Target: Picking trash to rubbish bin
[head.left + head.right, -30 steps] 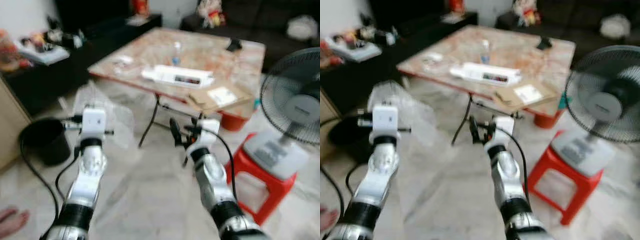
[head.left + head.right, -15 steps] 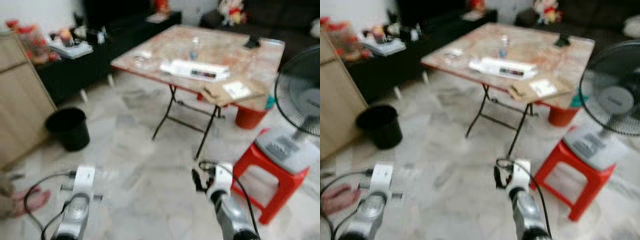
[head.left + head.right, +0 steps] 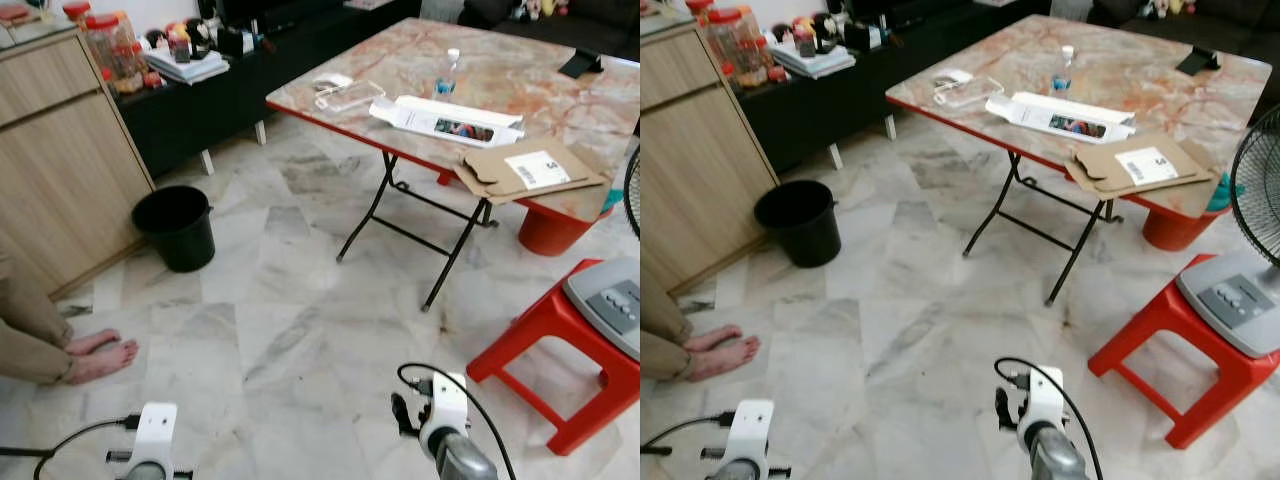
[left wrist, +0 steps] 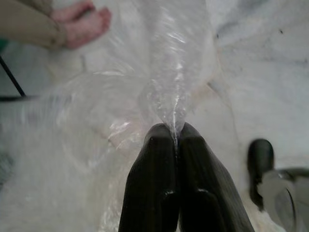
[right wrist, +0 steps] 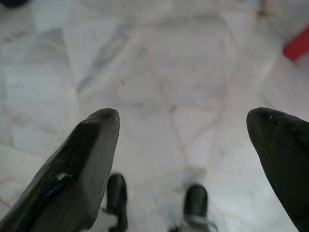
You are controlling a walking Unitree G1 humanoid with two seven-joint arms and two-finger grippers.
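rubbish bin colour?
Black. The rubbish bin stands on the floor by the wooden cabinet; it shows best in the left eye view.

Both arms cut off by the near edge in the eye views, right fingers still in frame. Person (image 3: pixel 45 340) at left cropped to shins and feet. Fan (image 3: pixel 1252 200) at right cropped. Clear bag (image 4: pixel 159 92) in the left wrist view is blurred and runs past the edges. Labels on the carton (image 3: pixel 445 118) too small to read.

Head pair looks down across one room — wrist cameras hover close above marble floor (image 5: pixel 193 58).
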